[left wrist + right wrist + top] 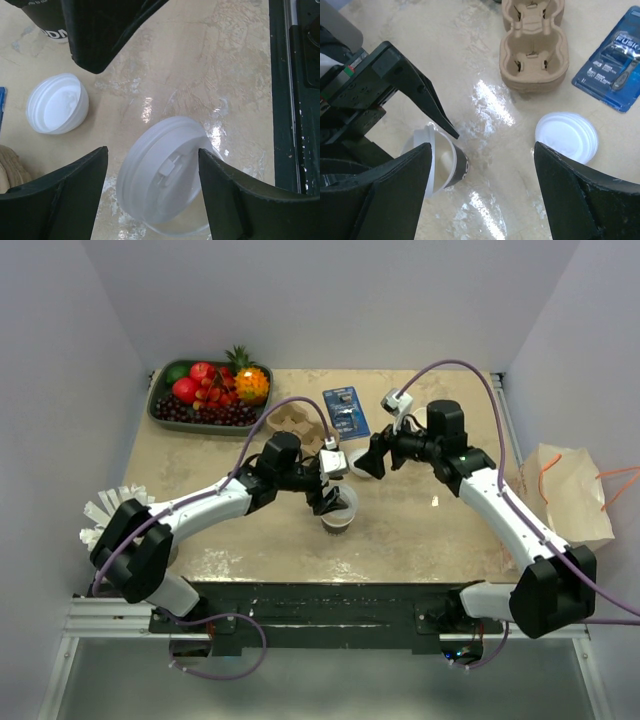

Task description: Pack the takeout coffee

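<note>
One coffee cup [165,182] under left pincer [151,152]

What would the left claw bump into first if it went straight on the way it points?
Most likely the round white lid, which sits right in the gap of the open left claw. How far off it is, I cannot tell.

The bench [470,60] has a polished, marbled beige top that throws bright glare. The cup carrier [534,47] is rough, matt brown moulded pulp. The lid [165,175] is smooth, milky translucent plastic. The cup [461,169] has a dark paper wall with a faint sheen. The razor pack [615,60], far right, is glossy blue card under clear plastic. The fingers [55,205] of the left gripper [150,160] look like matt black plastic. The bag [570,490] on the right is creased, dull white paper.
</note>
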{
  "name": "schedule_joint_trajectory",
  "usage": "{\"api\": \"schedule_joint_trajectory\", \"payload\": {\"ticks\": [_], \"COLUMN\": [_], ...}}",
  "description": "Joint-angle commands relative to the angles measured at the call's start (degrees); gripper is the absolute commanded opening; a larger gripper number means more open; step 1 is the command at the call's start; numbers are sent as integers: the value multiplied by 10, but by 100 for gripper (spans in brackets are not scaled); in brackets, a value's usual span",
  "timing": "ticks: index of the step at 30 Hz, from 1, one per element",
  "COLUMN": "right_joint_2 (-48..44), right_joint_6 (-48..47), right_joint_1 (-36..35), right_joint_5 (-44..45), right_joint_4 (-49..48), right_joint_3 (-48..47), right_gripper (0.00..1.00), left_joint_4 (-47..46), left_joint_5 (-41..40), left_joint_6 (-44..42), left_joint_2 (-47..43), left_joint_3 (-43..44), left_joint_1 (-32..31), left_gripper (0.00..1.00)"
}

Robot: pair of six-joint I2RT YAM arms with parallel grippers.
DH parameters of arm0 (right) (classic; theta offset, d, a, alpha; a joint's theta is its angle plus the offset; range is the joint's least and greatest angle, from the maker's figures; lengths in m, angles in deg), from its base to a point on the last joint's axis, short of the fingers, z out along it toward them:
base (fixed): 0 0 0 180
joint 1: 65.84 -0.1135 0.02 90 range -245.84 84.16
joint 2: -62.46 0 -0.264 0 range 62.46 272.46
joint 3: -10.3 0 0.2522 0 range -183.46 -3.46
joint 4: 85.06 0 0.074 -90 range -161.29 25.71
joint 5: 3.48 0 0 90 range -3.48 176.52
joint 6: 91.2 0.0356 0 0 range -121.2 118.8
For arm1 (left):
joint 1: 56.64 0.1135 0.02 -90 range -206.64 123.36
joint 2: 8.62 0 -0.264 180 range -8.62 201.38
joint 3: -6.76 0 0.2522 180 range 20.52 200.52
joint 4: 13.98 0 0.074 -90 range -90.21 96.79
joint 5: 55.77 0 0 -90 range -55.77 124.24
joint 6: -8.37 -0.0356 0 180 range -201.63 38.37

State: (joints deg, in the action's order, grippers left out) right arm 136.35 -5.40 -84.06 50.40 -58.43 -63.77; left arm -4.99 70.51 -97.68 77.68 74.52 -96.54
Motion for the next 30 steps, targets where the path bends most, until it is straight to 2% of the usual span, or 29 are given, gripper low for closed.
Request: {"api": "schedule_joint_trajectory", "payload": {"ticks": [1, 12, 15, 16, 18, 21, 30], "right_joint_2": [-11, 22, 24, 28, 34, 35, 44], "right_joint_6": [-30, -31, -49, -59, -50, -41, -45], "right_joint_1": [-1, -1, -2, -1, -2, -2, -16], "right_joint_5": [6, 34, -18, -60, -79, -78, -79], "right_joint_4": [5, 51, 59, 64, 65, 57, 57], "right_joint_3": [15, 16, 21, 26, 29, 36, 28], "right_gripper": [85, 84, 85, 84, 82, 77, 75], "left_joint_4": [-2, 16, 16, 16, 16, 18, 21], "left_joint_5": [31, 28, 28, 30, 31, 31, 29], "left_joint_6": [-5, -5, -5, -4, -4, 1, 4], "left_joint_2": [16, 24, 24, 24, 25, 24, 26], "left_joint_3": [14, 23, 23, 23, 23, 24, 23], "left_joint_1": [-2, -3, -2, -2, -2, -2, -2], "left_gripper": [76, 75, 75, 75, 75, 75, 76]}}
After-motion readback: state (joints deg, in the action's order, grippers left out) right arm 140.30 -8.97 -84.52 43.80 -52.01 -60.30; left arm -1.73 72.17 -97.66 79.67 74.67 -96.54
